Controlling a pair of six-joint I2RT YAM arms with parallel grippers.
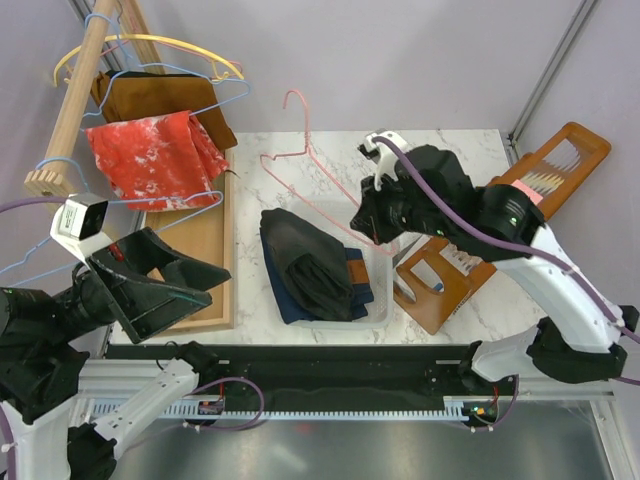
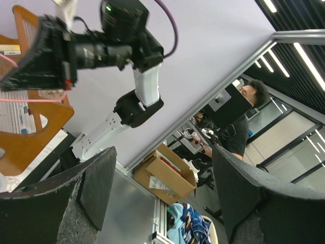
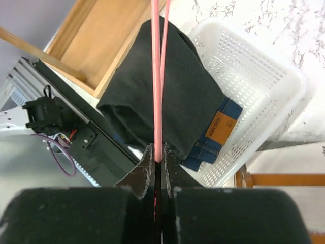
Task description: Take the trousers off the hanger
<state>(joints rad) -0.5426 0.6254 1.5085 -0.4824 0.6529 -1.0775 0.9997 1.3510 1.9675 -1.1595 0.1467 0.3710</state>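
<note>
Two folded pairs of trousers lie in a white basket: a black pair on top of a dark blue denim pair with a brown waist patch. My right gripper is shut on the wire of a bare pink hanger, held above the basket's far side. In the right wrist view the pink hanger runs from my shut right gripper over the black pair, with the denim pair and the basket off to the right. My left gripper is open and empty.
A wooden rail at the far left carries wire hangers with a red white-mottled cloth and a brown garment. A wooden tray lies under my left gripper. A wooden organiser sits right of the basket.
</note>
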